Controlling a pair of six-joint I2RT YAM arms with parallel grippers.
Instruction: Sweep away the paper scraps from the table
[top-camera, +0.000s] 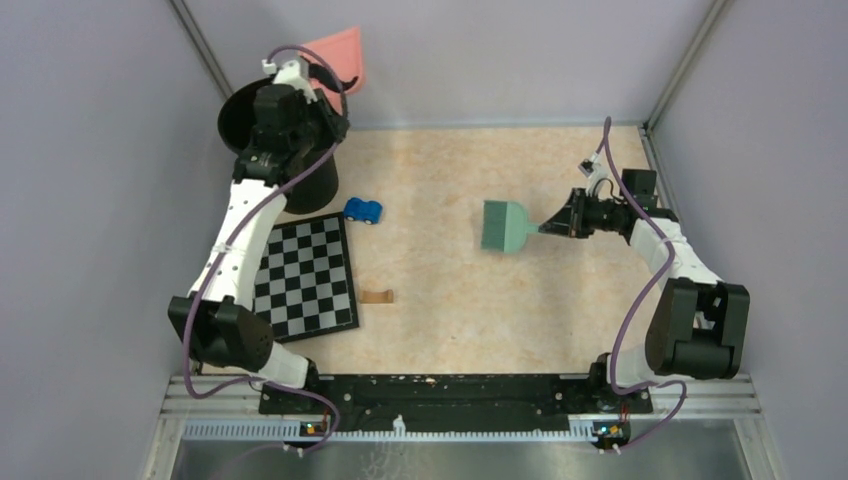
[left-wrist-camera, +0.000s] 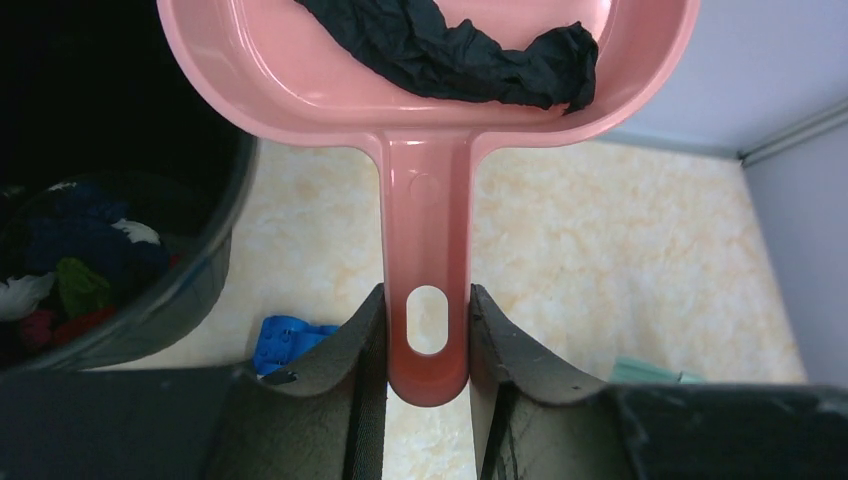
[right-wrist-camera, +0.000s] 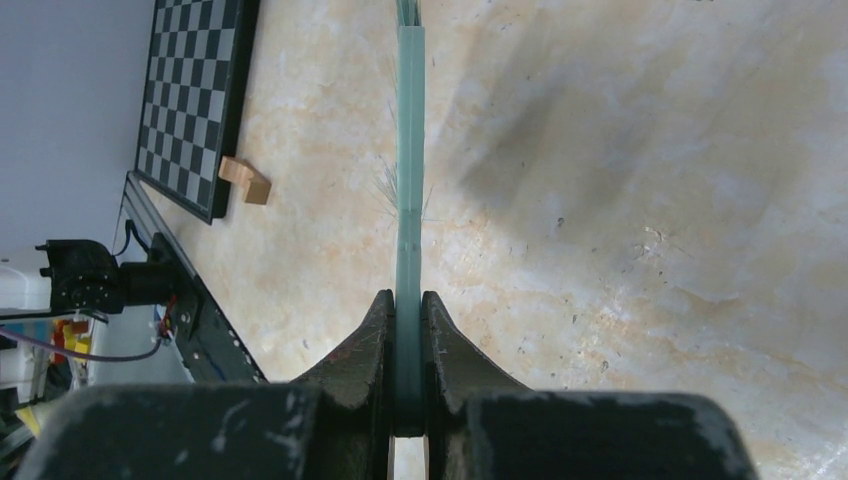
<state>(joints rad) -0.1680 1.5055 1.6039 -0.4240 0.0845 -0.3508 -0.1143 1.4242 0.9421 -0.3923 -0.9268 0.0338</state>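
Nearest in the left wrist view: left gripper (left-wrist-camera: 427, 345) pinching the handle of the pink dustpan (left-wrist-camera: 425, 200), fingers tight on both sides. Just beyond, a crumpled black scrap (left-wrist-camera: 460, 50) lying in the pan. More paper scraps (left-wrist-camera: 70, 270) (red, green, white, dark blue) deep in the black bin (left-wrist-camera: 200, 290) at left. From the top camera, the black scrap shows on the pan's pink shape, partly behind the arm. Blue toy car (left-wrist-camera: 285, 342) half hidden behind the left finger.

From the right wrist: right gripper (right-wrist-camera: 407, 330) pressed shut onto the green brush (right-wrist-camera: 410, 150), seen edge-on over the table (right-wrist-camera: 620, 200), bristles cut off at the top. Farther out, wooden block (right-wrist-camera: 247, 183) just beside the chequered board (right-wrist-camera: 195, 90).
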